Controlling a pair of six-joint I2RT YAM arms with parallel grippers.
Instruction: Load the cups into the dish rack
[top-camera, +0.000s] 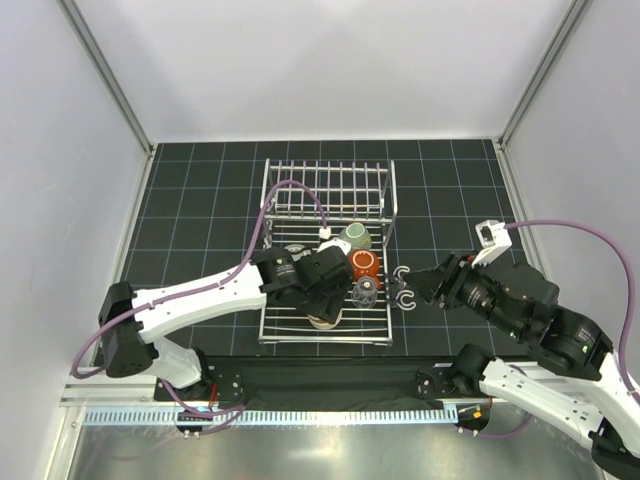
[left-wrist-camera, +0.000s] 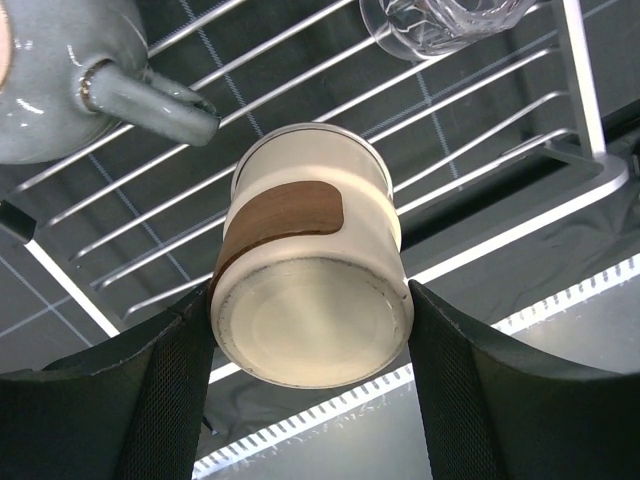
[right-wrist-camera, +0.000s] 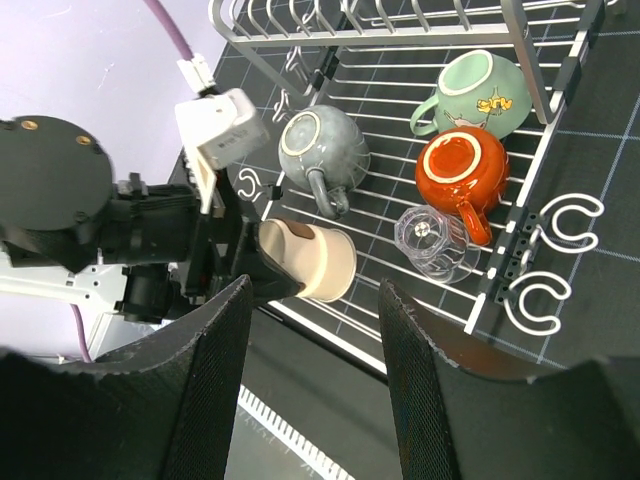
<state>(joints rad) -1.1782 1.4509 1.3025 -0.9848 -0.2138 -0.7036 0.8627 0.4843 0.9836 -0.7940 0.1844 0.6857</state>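
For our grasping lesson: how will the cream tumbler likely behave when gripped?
The tumbler looks round, so laid sideways it may roll. Its smooth wall could slip in the left fingers. It seems rigid, probably chippable.

Cropped, covered or blurred

From the left wrist: pale grey-green round mug, ahead and left of the left gripper, sliced by the top and left edges; small clear glass, ahead and right, only partly inside the top edge; far end of the clamped cream tumbler turned away, unseen; fingers cropped at the bottom. From overhead: that tumbler mostly buried under the same gripper, the grey-green mug half masked beside it. From the right wrist: right gripper dark and out of focus, cut by the bottom edge; dish rack ahead, upright bars clipped by the top edge.
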